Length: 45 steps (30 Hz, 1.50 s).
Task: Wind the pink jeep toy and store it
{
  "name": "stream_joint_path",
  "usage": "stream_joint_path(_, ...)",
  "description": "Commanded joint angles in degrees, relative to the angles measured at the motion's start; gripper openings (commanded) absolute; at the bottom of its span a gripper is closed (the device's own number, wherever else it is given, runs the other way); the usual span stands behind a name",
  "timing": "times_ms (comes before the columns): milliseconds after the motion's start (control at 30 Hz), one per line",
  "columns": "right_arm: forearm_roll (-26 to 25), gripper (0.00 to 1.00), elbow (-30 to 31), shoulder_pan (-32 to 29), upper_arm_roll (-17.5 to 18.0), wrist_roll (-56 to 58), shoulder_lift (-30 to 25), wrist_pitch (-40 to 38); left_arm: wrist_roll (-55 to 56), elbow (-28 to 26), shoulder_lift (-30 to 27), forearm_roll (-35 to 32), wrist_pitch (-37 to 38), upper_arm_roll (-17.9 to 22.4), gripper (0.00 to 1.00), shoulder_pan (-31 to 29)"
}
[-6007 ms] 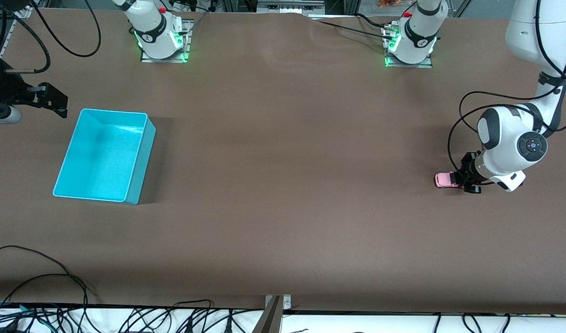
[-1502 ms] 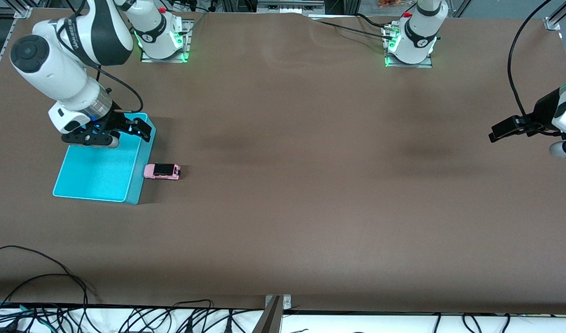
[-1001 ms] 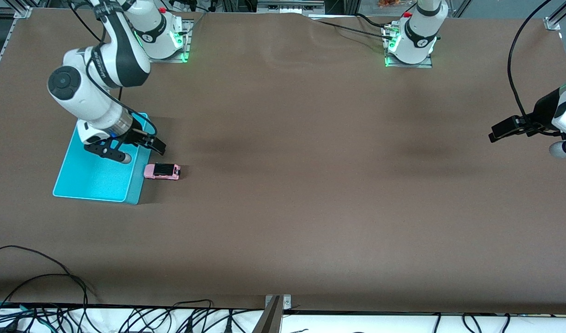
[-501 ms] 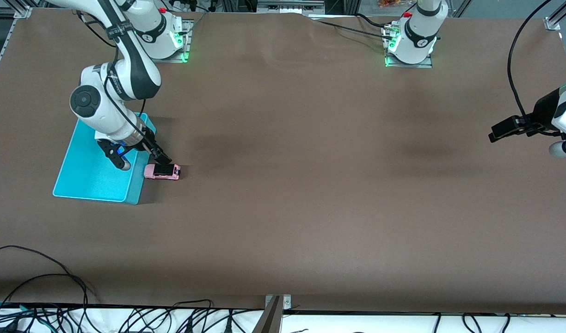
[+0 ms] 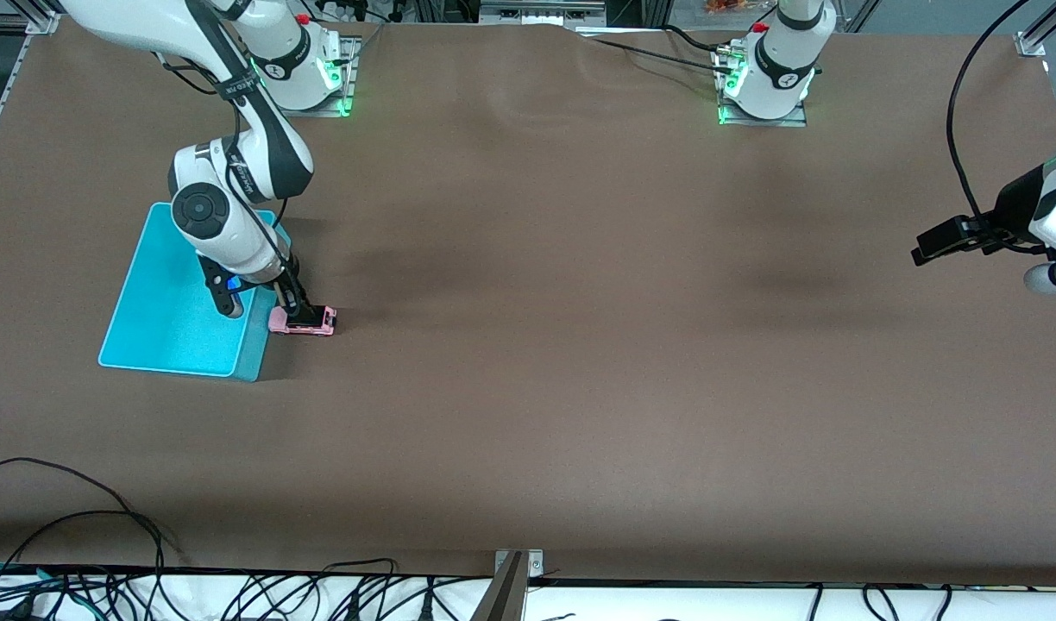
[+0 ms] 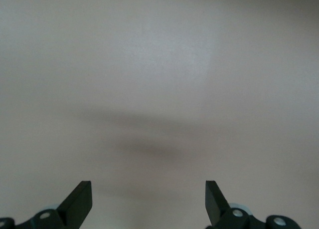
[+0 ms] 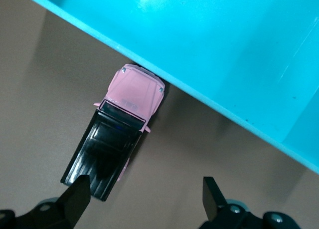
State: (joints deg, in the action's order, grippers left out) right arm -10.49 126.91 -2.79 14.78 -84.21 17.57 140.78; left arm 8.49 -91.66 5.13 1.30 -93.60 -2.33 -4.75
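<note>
- Now that the toy car [image 5: 303,321] has rolled the length of the tabletop and stopped with its nose against the bin's [image 5: 140,289] side wall, I take the winding as done and storing as what's left.
- My right gripper [image 5: 292,307] has swung in from above the bin and dropped low over the car, claw released, fingers spread wide; in the right wrist view the car [image 7: 118,125] sits off to one finger's side, not centred between them.
- I'd shift it sideways before I close.
- My left gripper [image 5: 935,242] waits near the tabletop's edge at the left arm's end, claw released, nothing under it but bare tabletop [image 6: 159,89].
- The car is tiny and boxy: light pink body, glossy black roof, standing upright on its wheels.
</note>
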Motion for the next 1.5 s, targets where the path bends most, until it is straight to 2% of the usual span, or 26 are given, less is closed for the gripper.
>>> stream_joint_path(0,-1.64,1.00,-0.52,-0.37,0.24,-2.37,0.19,1.69,-0.76,-1.24,-0.91,0.63,-0.97,0.14,1.00,0.18)
stream_joint_path(367,-2.08,1.00,-1.92,-0.37,-0.37,-5.70,3.52,6.88,-0.76,-1.24,-0.91,0.63,-0.97,0.14,1.00,0.18)
stream_joint_path(801,-9.81,1.00,-6.76,-0.28,-0.63,-14.14,9.94,6.97,-0.76,-1.15,-0.74,0.63,-0.97,0.05,1.00,0.27)
stream_joint_path(1001,-10.61,1.00,-6.94,-0.37,-0.55,-14.23,10.47,6.97,-0.67,-1.15,-0.74,0.63,-0.97,0.05,1.00,0.53)
stream_joint_path(1034,-10.61,0.97,-6.94,-0.37,-0.63,-14.23,10.38,6.97,-0.67,-1.15,-0.74,0.63,-0.97,0.05,1.00,0.53)
stream_joint_path(1068,-10.69,0.86,-6.94,-0.37,-0.55,-14.14,10.30,6.97,-0.67,-1.15,-0.74,0.63,-0.97,0.05,1.00,0.62)
stream_joint_path(1135,-10.78,0.51,-6.94,-0.37,-0.55,-14.32,10.03,6.88,-0.67,-1.15,-0.74,0.63,-0.97,0.05,1.00,0.71)
stream_joint_path(1168,-10.87,0.38,-6.94,-0.28,-0.55,-14.23,9.94,6.79,-0.67,-1.15,-0.74,0.63,-0.97,0.05,1.00,0.71)
stream_joint_path(1201,-10.87,0.31,-6.94,-0.37,-0.55,-14.23,9.86,6.79,-0.67,-1.15,-0.74,0.63,-0.97,0.05,1.00,0.71)
stream_joint_path(1368,-10.96,0.25,-6.94,-0.28,-0.55,-14.23,9.15,6.79,-0.67,-1.15,-0.74,0.63,-0.97,0.05,1.00,0.71)
stream_joint_path(1468,-10.96,0.11,-6.94,-0.28,-0.46,-14.32,8.19,6.44,-0.67,-1.15,-0.74,0.63,-0.97,0.05,1.00,0.71)
